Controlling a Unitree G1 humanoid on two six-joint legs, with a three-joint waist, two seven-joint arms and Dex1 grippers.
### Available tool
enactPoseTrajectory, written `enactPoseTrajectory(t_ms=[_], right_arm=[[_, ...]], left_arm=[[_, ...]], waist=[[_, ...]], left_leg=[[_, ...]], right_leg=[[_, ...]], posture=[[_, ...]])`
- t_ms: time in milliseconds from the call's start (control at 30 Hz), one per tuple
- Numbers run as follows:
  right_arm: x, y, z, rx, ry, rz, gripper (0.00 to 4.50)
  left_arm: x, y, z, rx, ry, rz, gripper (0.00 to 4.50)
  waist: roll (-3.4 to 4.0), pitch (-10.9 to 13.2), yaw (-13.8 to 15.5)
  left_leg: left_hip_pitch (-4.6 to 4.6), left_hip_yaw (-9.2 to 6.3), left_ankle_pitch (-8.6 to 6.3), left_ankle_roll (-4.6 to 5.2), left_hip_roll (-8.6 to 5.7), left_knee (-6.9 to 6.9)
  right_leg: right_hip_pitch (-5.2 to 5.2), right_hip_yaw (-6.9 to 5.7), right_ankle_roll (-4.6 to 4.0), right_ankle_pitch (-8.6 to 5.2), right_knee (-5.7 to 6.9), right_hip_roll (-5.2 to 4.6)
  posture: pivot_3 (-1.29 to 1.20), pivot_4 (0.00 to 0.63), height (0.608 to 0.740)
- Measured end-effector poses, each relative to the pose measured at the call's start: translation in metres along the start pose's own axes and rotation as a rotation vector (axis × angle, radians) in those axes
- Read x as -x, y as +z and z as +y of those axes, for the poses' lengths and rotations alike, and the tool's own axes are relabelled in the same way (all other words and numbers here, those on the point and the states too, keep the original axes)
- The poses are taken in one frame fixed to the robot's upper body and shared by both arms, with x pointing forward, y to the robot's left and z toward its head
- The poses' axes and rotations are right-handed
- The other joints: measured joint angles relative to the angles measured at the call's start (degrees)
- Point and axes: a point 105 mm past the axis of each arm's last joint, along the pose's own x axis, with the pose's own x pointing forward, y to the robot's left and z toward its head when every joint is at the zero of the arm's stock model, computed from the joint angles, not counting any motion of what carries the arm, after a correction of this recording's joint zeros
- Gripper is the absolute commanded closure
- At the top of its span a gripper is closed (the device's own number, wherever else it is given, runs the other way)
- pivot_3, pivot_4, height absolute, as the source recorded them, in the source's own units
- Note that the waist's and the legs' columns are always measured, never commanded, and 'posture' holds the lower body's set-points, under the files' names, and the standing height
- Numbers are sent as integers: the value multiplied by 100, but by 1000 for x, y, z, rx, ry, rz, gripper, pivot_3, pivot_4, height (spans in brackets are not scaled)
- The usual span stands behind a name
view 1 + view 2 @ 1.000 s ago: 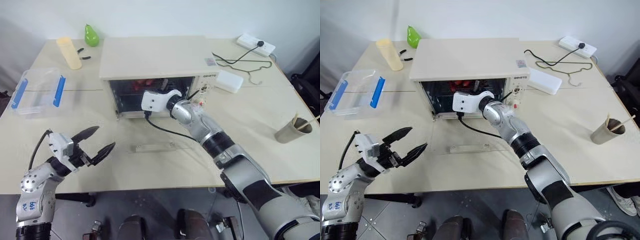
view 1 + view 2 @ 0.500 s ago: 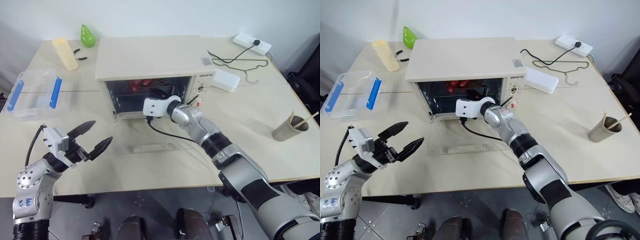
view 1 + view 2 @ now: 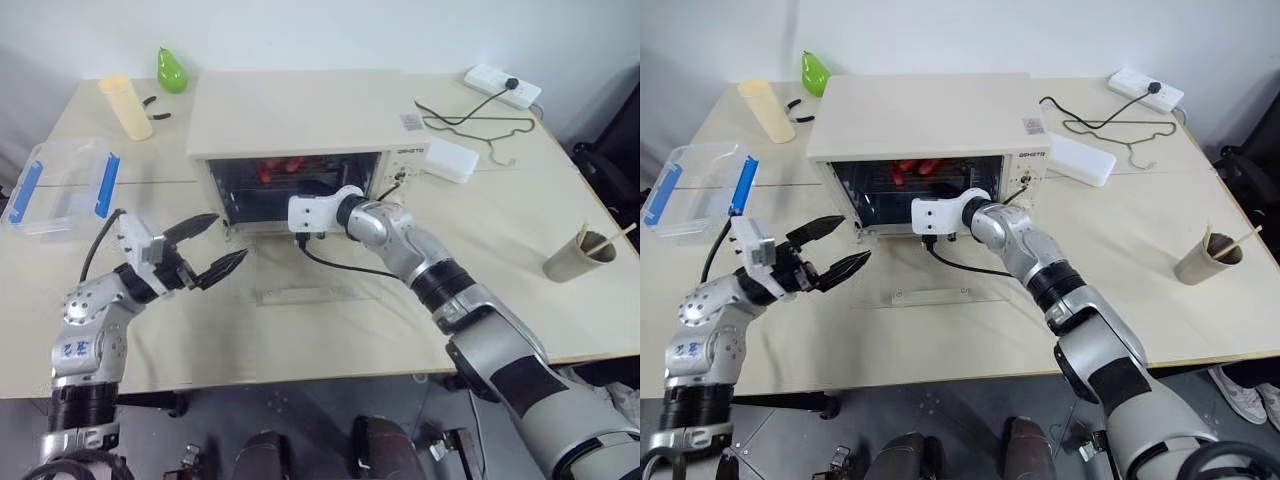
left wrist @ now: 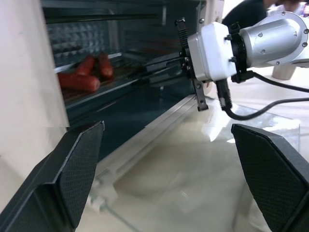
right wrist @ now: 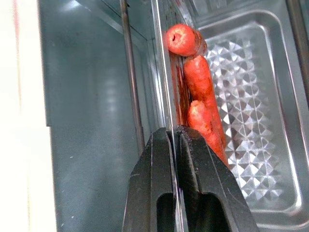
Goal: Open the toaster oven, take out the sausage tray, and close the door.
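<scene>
At the centre of the left eye view, the right gripper [image 3: 322, 192] is reaching into the mouth of the toaster oven [image 3: 300, 130], and its two black fingers [image 5: 166, 159] are pressing together on the thin front edge of the sausage tray [image 5: 251, 106]. That tray is sitting inside the oven cavity, with the red sausages [image 5: 200, 92] lying just behind the pinched rim, and they are looking like small red spots in the upper middle of the head views. The tray's long axis is running left to right across the oven, so the way out is toward the lower part of the frame, along the direction of the right arm. The door [image 3: 300, 290] is lying flat on the table [image 3: 560, 180] in front of the oven, directly under this path. At the lower left, the left gripper [image 3: 212, 248] is hanging with its fingers wide apart, near the left end of the door but touching nothing. The right gripper is clearly the nearer one.

The far end of the tray and the wire rack are staying hidden in the dark cavity. How firmly the rim is held I cannot judge.
</scene>
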Motion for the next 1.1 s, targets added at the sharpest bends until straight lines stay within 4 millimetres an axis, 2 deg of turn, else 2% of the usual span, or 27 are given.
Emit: enactPoseTrajectory(t_ms=[133, 267, 600, 767, 1100], right_arm=[[5, 7, 3, 8, 23, -34, 4381], [9, 15, 5, 24, 52, -66, 4381], [53, 33, 29, -10, 134, -153, 4381], [75, 35, 39, -8, 160, -172, 4381], [103, 36, 39, 3, 187, -188, 4381]], left_arm=[[-13, 13, 10, -37, -16, -27, 0], [-13, 11, 10, -31, -22, -21, 0], [1, 7, 14, 5, -17, 40, 0], [5, 6, 15, 22, -35, 69, 0], [4, 5, 11, 100, -69, 78, 0]], waist=[[0, 0, -60], [0, 0, -126], [-1, 1, -71], [-2, 1, 41], [-4, 2, 179]], left_leg=[[-2, 0, 0, 0, -1, 1], [-2, -1, 0, 0, 0, -2], [-2, -5, 0, 0, 0, 7], [2, -3, 0, 0, -1, 10], [2, 2, 0, 0, -2, 16]], right_leg=[[-1, -2, 0, 0, -2, 0], [-3, -3, 0, 0, -2, 0], [-1, 2, 1, 0, 0, 0], [0, 9, 1, 0, -3, -1], [2, 9, 1, 0, -4, -1]], posture=[[0, 150, 740], [0, 150, 740], [0, 150, 740], [0, 150, 740], [0, 150, 740]])
